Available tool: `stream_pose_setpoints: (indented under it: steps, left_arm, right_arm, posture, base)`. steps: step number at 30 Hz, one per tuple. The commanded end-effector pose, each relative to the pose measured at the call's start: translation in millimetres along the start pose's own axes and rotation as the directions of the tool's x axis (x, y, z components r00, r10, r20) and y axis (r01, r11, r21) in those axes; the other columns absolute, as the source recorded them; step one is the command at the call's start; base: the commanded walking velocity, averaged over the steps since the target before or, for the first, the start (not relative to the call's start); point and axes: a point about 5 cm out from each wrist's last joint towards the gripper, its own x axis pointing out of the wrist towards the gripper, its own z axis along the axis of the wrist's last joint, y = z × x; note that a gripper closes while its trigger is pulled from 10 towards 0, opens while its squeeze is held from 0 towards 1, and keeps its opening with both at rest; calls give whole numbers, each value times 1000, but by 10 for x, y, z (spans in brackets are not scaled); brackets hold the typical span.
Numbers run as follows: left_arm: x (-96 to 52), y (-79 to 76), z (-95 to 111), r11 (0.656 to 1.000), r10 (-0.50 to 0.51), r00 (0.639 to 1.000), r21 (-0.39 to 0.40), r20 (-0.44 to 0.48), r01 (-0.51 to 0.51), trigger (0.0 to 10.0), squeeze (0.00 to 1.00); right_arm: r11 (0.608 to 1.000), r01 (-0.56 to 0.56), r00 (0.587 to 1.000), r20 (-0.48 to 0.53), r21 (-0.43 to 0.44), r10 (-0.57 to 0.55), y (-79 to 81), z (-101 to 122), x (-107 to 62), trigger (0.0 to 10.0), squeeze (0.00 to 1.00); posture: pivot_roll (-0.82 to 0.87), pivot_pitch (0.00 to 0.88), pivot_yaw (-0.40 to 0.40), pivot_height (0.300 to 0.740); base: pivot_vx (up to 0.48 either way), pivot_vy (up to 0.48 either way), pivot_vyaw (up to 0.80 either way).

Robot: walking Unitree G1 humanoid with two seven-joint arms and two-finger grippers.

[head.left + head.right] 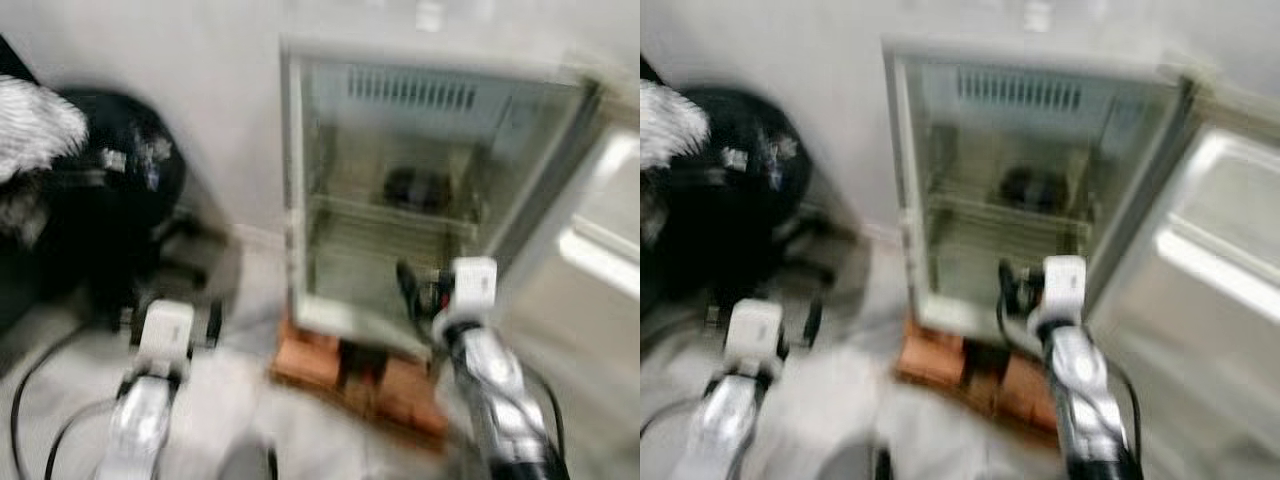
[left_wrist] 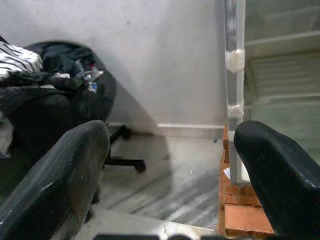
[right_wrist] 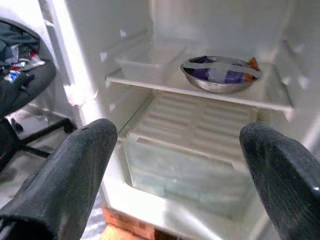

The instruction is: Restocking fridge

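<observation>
Right wrist view: right claw (image 3: 175, 165) spread wide, empty, facing open fridge (image 3: 150, 30); bowl (image 3: 220, 74) on shelf beyond.

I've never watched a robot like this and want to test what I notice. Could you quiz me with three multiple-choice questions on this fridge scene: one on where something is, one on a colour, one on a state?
1. Where does the metal bowl sit?
A. On the fridge's upper shelf
B. On the floor
C. On the chair

2. What colour are the blocks under the fridge?
A. Blue
B. Orange-red
C. Green

3. How is the right gripper?
A. Shut on the bowl
B. Shut on a bottle
C. Open, holding nothing

Answers:
1. A: the right wrist view shows the bowl on the white shelf above the drawer.
2. B: orange-red bricks show beneath the fridge's base.
3. C: its two black fingers stand wide apart before the open fridge, with nothing between them.
</observation>
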Motion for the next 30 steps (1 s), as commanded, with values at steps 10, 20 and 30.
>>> stream_pose_setpoints:
  steps: [10,20,30]
  left_arm:
    - [58,7,102,1000,-29,998,8,55,29,10000,0]
    - [50,-19,91,998,-65,997,15,43,64,10000,0]
    - [45,-31,87,996,-82,996,22,41,82,10000,0]
  right_arm:
    - [999,4,1000,-2,35,-4,29,25,16,10000,0]
    - [998,7,1000,-13,69,-6,-22,21,35,10000,0]
    - [996,-2,1000,-15,95,3,-11,25,56,10000,0]
  posture:
    - [73,3,-39,740]
    - [71,4,-37,740]
    - [71,6,-38,740]
  base:
    - [-151,0,0]
    - [0,-281,0]
    - [0,-466,0]
